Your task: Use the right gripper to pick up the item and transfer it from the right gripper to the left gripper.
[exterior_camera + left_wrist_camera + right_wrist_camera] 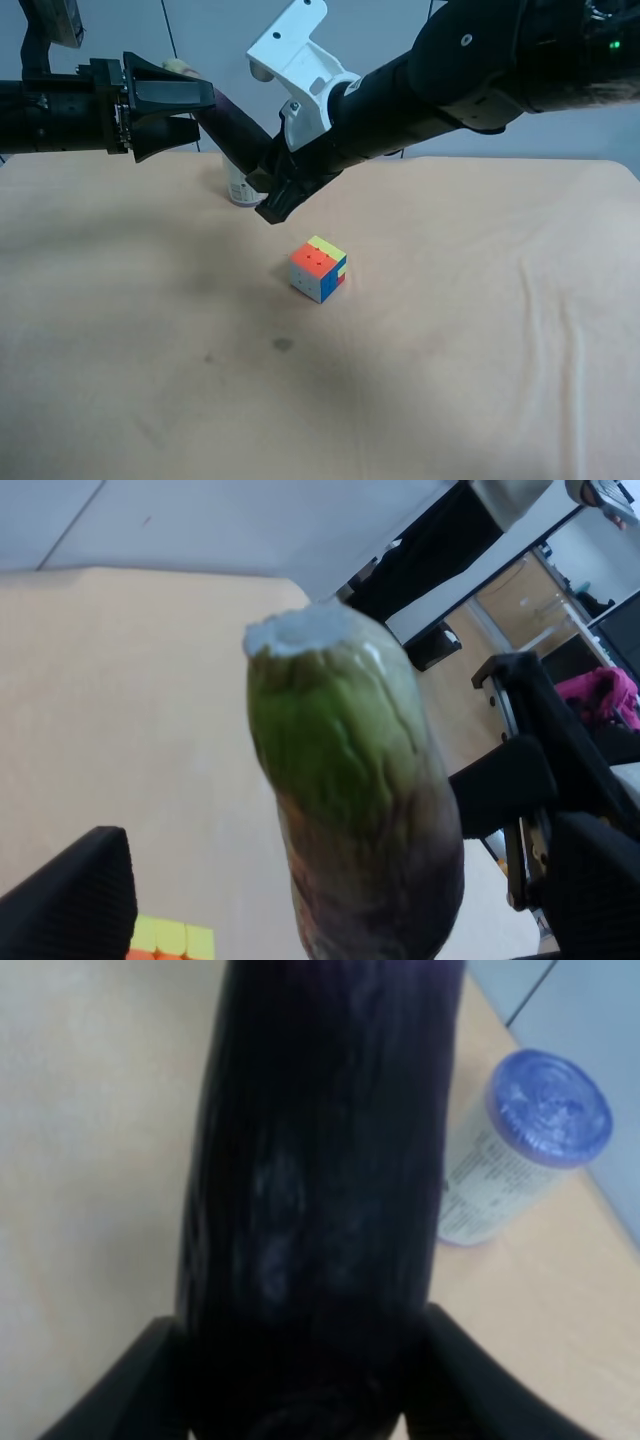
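The right gripper point(268, 180) has its fingers point(130, 1390) clamped on the dark lower end of the eggplant point(235, 130). The eggplant is held tilted in the air above the worktop point(450, 350), with its pale green stem end raised toward the left gripper point(200, 112). The left gripper's fingers point(70, 900) stand apart, one on each side of the stem end, with a visible gap to the skin. The step in hand appears to be the handover. Close the left fingers squarely across the stem-end section, below the rounded tip. Open the right fingers only once that hold is firm, since releasing first would probably drop the eggplant. The dark skin looks smooth and glossy, so treat slip as a risk and keep both arms steady during closure. On the worktop, the multicoloured cube point(319, 268) sits below and in front of the right gripper, apart from it. Farther back, the purple-lidded can point(520, 1150) stands upright behind the eggplant, partly hidden in the exterior high view. Neither object lies between the two grippers, but a dropped eggplant could strike either one.
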